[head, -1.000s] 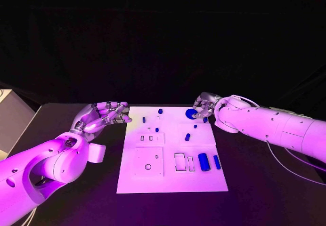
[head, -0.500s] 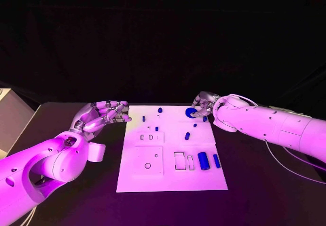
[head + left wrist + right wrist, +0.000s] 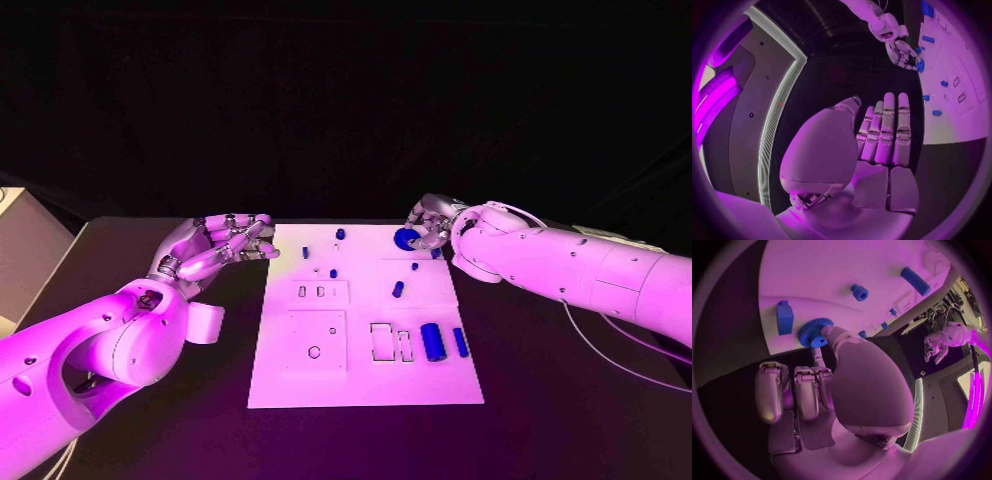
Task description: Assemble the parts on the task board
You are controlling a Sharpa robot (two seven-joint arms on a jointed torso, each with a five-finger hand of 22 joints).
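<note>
No text, label, brand, number or sign is showing legibly anywhere: the task board point(image 3: 361, 385) and the blue parts point(image 3: 433, 342) on it are bearing no readable marking.

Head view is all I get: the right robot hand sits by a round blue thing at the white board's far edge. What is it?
Observer: The right wrist view shows a gear with a toothed rim and a small hub.
Visitor: Is it being held?
Observer: The right robot hand has its thumb and one finger on it; the other fingers are curled clear of it.
Visitor: And the other one?
Observer: The left robot hand holds nothing; its fingers are straight, side by side.
</note>
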